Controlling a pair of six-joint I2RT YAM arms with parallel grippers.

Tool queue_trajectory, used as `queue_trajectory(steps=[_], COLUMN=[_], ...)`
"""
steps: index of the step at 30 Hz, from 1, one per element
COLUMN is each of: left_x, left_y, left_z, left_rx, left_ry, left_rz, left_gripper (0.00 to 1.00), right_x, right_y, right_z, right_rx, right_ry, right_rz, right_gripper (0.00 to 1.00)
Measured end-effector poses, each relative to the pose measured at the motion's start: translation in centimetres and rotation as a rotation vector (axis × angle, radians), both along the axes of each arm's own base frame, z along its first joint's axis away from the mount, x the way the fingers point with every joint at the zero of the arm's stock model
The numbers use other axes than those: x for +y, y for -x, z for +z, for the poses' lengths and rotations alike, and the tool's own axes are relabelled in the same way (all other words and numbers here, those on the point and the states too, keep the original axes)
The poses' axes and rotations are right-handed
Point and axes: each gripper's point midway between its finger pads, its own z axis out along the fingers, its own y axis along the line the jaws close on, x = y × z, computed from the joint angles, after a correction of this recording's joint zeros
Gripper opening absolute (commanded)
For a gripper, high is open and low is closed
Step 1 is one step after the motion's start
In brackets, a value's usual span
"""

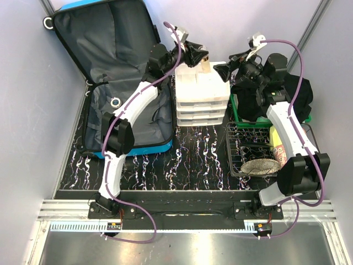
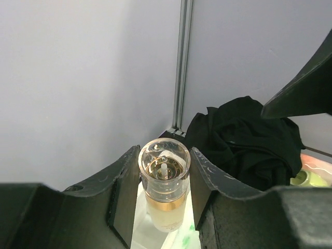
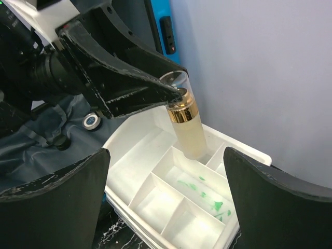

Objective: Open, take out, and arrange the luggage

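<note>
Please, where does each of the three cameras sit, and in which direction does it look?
Top external: above and behind the arm bases, looking down on the open luggage, the white organiser and both arms.
Left wrist: on the left arm, facing right toward black cloth; its left claw grips a bottle.
Right wrist: on the right arm, facing left over the organiser; its open right claw frames the view.
Shared: both wrist views show the bottle.

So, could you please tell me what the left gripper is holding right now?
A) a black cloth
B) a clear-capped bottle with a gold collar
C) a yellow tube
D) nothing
B: the left gripper is closed on the bottle near its clear cap, above the organiser.
</note>
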Motion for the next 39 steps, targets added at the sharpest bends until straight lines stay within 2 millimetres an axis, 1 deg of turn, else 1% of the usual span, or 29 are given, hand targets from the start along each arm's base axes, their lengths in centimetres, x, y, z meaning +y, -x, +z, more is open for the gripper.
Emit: queue_trajectory(steps=[2, 5, 9, 16, 18, 19, 21, 24, 25, 26, 28, 29, 31, 32, 34, 35, 36, 37, 39], left_x=[-0.6, -1.1, -0.8, -0.6, -0.7, -0.7, -0.8, -0.8, -0.8, -0.8, -0.9, -0.9, -0.9, -0.8, -0.7, -0.7, -0.6, -0.6, -0.3], left_y=[-0.4, -0.9, -1.4, -2.0, -2.0, -2.1, -2.1, -2.1, -2.1, -2.1, -2.1, -2.1, -2.1, -2.2, -2.3, -2.3, -2.3, -2.2, -2.1], left_z=[-0.8, -1.2, -1.4, -1.9, -2.2, -2.4, -2.8, -3.1, -3.1, -3.1, -3.1, -3.2, -3.3, -3.3, -2.8, -2.5, -2.3, -1.8, -1.1], left_rx=[-0.008, -0.037, -0.068, -0.098, -0.096, -0.092, -0.084, -0.081, -0.083, -0.083, -0.083, -0.081, -0.079, -0.078, -0.085, -0.085, -0.086, -0.089, -0.098], left_ry=[-0.010, -0.020, -0.037, -0.068, -0.081, -0.088, -0.101, -0.112, -0.113, -0.113, -0.113, -0.114, -0.115, -0.114, -0.110, -0.109, -0.108, -0.104, -0.101], left_rz=[0.009, 0.029, 0.061, 0.088, 0.090, 0.091, 0.090, 0.092, 0.092, 0.092, 0.090, 0.091, 0.095, 0.100, 0.109, 0.113, 0.115, 0.118, 0.127], left_gripper=[0.00, 0.00, 0.00, 0.01, 0.03, 0.08, 0.11, 0.18, 0.20, 0.33, 0.42, 0.54, 0.66, 0.77, 0.83, 0.89, 0.97, 0.99, 0.99], right_x=[-0.3, -0.5, -0.7, -0.8, -0.8, -0.8, -0.8, -0.8, -0.8, -0.8, -0.8, -0.8, -0.8, -0.8, -0.8, -0.8, -0.8, -0.8, -0.8], right_y=[0.0, -0.1, -0.2, -0.2, -0.2, -0.2, -0.2, -0.2, -0.2, -0.2, -0.2, -0.2, -0.2, -0.2, -0.2, -0.2, -0.2, -0.2, -0.1], right_z=[0.0, -0.4, -1.0, -1.0, -1.0, -1.1, -1.1, -1.1, -1.1, -1.1, -1.1, -1.2, -1.2, -1.2, -1.2, -1.2, -1.2, -1.1, -1.0], right_rx=[0.000, 0.008, 0.025, 0.029, 0.029, 0.029, 0.030, 0.031, 0.031, 0.031, 0.032, 0.032, 0.035, 0.035, 0.034, 0.035, 0.036, 0.037, 0.040], right_ry=[0.006, 0.013, 0.019, 0.019, 0.019, 0.019, 0.019, 0.019, 0.019, 0.019, 0.019, 0.018, 0.017, 0.017, 0.016, 0.014, 0.013, 0.011, 0.003], right_rz=[-0.012, -0.019, -0.022, -0.025, -0.025, -0.025, -0.025, -0.025, -0.026, -0.026, -0.026, -0.026, -0.026, -0.026, -0.026, -0.025, -0.025, -0.025, -0.022], right_gripper=[1.00, 1.00, 1.00, 1.00, 1.00, 1.00, 1.00, 1.00, 1.00, 1.00, 1.00, 1.00, 1.00, 1.00, 1.00, 1.00, 1.00, 1.00, 1.00])
